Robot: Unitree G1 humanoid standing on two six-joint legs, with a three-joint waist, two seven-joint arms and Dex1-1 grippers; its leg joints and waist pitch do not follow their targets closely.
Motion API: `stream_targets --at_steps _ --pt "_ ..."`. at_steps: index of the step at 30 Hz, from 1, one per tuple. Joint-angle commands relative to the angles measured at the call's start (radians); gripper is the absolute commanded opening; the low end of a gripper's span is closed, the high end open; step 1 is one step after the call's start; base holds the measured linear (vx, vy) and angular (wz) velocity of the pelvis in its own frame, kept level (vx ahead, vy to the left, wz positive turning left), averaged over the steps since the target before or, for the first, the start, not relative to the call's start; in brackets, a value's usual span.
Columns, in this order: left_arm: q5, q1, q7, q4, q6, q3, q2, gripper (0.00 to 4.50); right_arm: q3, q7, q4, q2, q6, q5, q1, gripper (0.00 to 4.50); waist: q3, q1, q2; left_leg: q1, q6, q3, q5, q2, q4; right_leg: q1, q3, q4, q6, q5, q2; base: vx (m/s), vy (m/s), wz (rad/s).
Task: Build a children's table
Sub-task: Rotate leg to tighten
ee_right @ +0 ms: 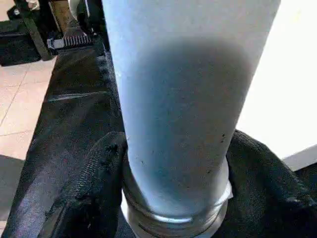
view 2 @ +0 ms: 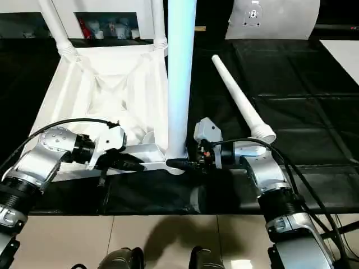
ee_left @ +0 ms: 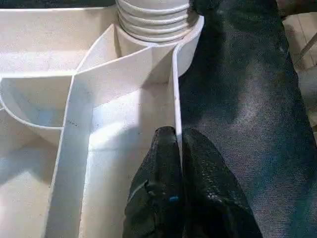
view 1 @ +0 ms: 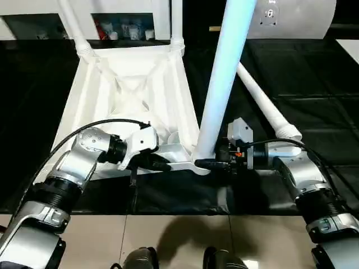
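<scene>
White plastic throughout: the tabletop (view 1: 129, 95) lies upside down on the black workbench (view 1: 314, 78), ribs upward. At its near edge the left gripper (ee_left: 179, 148) has its fingers pressed together on the thin rim wall, steadying it. At the near corner socket (view 1: 197, 163) the right gripper (ee_right: 173, 198) has its fingers spread around the base of an upright leg (view 1: 224, 78); whether they press it is hard to judge. The step in hand appears to be seating this third leg; next it needs turning or pushing home. Two far legs (view 1: 176, 22) stand fitted, tops cut off. The fourth leg (view 1: 263, 101) lies beside the tabletop.
</scene>
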Motion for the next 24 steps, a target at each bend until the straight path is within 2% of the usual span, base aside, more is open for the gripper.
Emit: stream_targets --at_steps 1,3,5,7,8,9,10,11,12,14,15,16,17,19,20,21,22,23,24 --pt "0.018 -0.001 -0.021 -0.003 -0.007 -0.040 -0.012 0.00 0.013 0.014 -0.023 0.005 0.019 0.011 0.026 2.67 -0.082 -0.005 -0.012 0.017 0.090 -0.025 -0.163 0.064 -0.065 0.052 0.056 -0.063 -0.217 -0.328 -0.091 0.000 0.000 0.00" --pt "0.012 0.006 -0.005 -0.013 0.010 -0.032 -0.016 0.00 0.003 -0.015 -0.038 0.019 0.033 0.019 0.043 2.67 -0.082 -0.003 -0.012 0.017 0.091 -0.025 -0.158 0.065 -0.065 0.053 0.056 -0.063 -0.214 -0.330 -0.090 0.000 0.000 0.00" --pt "0.004 0.014 0.019 -0.032 0.040 -0.019 -0.024 0.00 -0.006 -0.055 -0.055 0.038 0.048 0.025 0.062 2.66 -0.080 -0.002 -0.008 0.018 0.085 -0.026 -0.170 0.066 -0.067 0.050 0.056 -0.064 -0.211 -0.340 -0.091 0.000 0.000 0.00" --pt "0.000 0.017 0.033 -0.041 0.056 -0.013 -0.029 0.00 -0.010 -0.072 -0.063 0.046 0.054 0.027 0.071 2.66 -0.077 -0.004 -0.010 0.019 0.074 -0.027 -0.198 0.065 -0.069 0.049 0.055 -0.069 -0.204 -0.385 -0.092 0.000 0.000 0.00" --pt "-0.008 0.024 0.083 -0.071 0.106 0.004 -0.052 0.00 -0.021 -0.166 -0.071 0.085 0.056 0.011 0.096 2.66 -0.074 -0.006 -0.008 0.019 0.064 -0.029 -0.210 0.067 -0.072 0.047 0.057 -0.070 -0.198 -0.407 -0.093 0.000 0.000 0.00" --pt "-0.009 0.026 0.101 -0.082 0.121 0.008 -0.060 0.00 -0.025 -0.202 -0.072 0.100 0.055 0.004 0.104 2.66 -0.069 -0.009 -0.009 0.023 0.053 -0.030 -0.240 0.064 -0.074 0.042 0.057 -0.079 -0.187 -0.456 -0.093 0.000 0.000 0.00" --pt "-0.010 0.032 0.140 -0.106 0.164 0.014 -0.081 0.00 -0.027 -0.266 -0.078 0.129 0.052 -0.014 0.119 2.66 -0.069 -0.010 -0.010 0.023 0.047 -0.031 -0.254 0.062 -0.074 0.044 0.056 -0.082 -0.180 -0.482 -0.096 0.000 0.000 0.00" --pt "-0.011 0.036 0.165 -0.122 0.193 0.018 -0.095 0.00 -0.028 -0.305 -0.083 0.147 0.050 -0.025 0.129 2.66 -0.064 -0.017 -0.012 0.022 0.031 -0.035 -0.274 0.063 -0.078 0.043 0.055 -0.085 -0.163 -0.533 -0.096 0.000 0.000 0.00" --pt "-0.018 0.047 0.230 -0.171 0.265 0.027 -0.143 0.00 -0.031 -0.399 -0.095 0.200 0.065 -0.042 0.146 2.66 -0.061 -0.022 -0.007 0.028 0.021 -0.036 -0.304 0.062 -0.079 0.037 0.055 -0.092 -0.146 -0.583 -0.096 0.000 0.000 0.00" --pt "-0.016 0.046 0.273 -0.186 0.296 0.032 -0.174 0.00 -0.038 -0.453 -0.098 0.230 0.075 -0.048 0.149 2.66 -0.060 -0.032 -0.012 0.026 0.014 -0.041 -0.322 0.058 -0.080 0.039 0.051 -0.099 -0.122 -0.631 -0.095 0.000 0.000 0.00" --pt "-0.010 0.039 0.349 -0.204 0.350 0.044 -0.228 0.00 -0.053 -0.547 -0.101 0.278 0.096 -0.057 0.149 2.65 -0.059 -0.039 -0.009 0.028 0.015 -0.042 -0.333 0.056 -0.079 0.034 0.051 -0.101 -0.114 -0.641 -0.094 0.000 0.000 0.00" --pt "-0.007 0.036 0.379 -0.210 0.371 0.049 -0.249 0.00 -0.060 -0.585 -0.101 0.296 0.107 -0.061 0.148 2.65 -0.057 -0.044 -0.010 0.027 0.014 -0.041 -0.338 0.056 -0.079 0.033 0.050 -0.104 -0.112 -0.646 -0.093 0.000 0.000 0.00" --pt "0.001 0.029 0.421 -0.211 0.386 0.054 -0.278 0.00 -0.070 -0.633 -0.097 0.318 0.113 -0.066 0.143 2.65 -0.060 -0.047 -0.015 0.026 0.015 -0.042 -0.332 0.054 -0.077 0.034 0.050 -0.105 -0.108 -0.640 -0.094 0.000 0.000 0.00" --pt "0.020 0.008 0.526 -0.204 0.411 0.069 -0.351 0.00 -0.097 -0.749 -0.073 0.367 0.126 -0.078 0.124 2.65 -0.060 -0.052 -0.014 0.024 0.025 -0.039 -0.316 0.052 -0.076 0.031 0.051 -0.106 -0.106 -0.623 -0.091 0.000 0.000 0.00" --pt "0.033 -0.011 0.624 -0.196 0.423 0.082 -0.417 0.00 -0.133 -0.874 -0.034 0.411 0.140 -0.085 0.097 2.65 -0.063 -0.054 -0.014 0.024 0.028 -0.038 -0.301 0.050 -0.073 0.031 0.051 -0.106 -0.107 -0.610 -0.091 0.000 0.000 0.00" --pt "0.038 -0.014 0.651 -0.203 0.436 0.085 -0.433 0.00 -0.143 -0.911 -0.027 0.424 0.146 -0.091 0.092 2.65 -0.065 -0.055 -0.015 0.021 0.031 -0.039 -0.288 0.049 -0.073 0.034 0.049 -0.104 -0.109 -0.593 -0.090 0.000 0.000 0.00" --pt "0.042 -0.019 0.675 -0.202 0.438 0.085 -0.454 0.00 -0.163 -0.965 -0.008 0.436 0.152 -0.095 0.080 2.65 -0.069 -0.054 -0.013 0.019 0.035 -0.039 -0.275 0.048 -0.073 0.036 0.049 -0.102 -0.108 -0.573 -0.089 0.000 0.000 0.00" --pt "0.046 -0.024 0.691 -0.200 0.427 0.081 -0.470 0.00 -0.186 -1.003 0.012 0.446 0.153 -0.088 0.067 2.65 -0.072 -0.054 -0.014 0.015 0.046 -0.036 -0.252 0.048 -0.072 0.037 0.050 -0.097 -0.115 -0.515 -0.086 0.000 0.000 0.00" --pt "0.050 -0.027 0.698 -0.204 0.422 0.075 -0.482 0.00 -0.208 -1.042 0.027 0.455 0.146 -0.087 0.055 2.65 -0.073 -0.054 -0.014 0.016 0.059 -0.032 -0.241 0.048 -0.071 0.035 0.052 -0.096 -0.126 -0.471 -0.085 0.000 0.000 0.00"
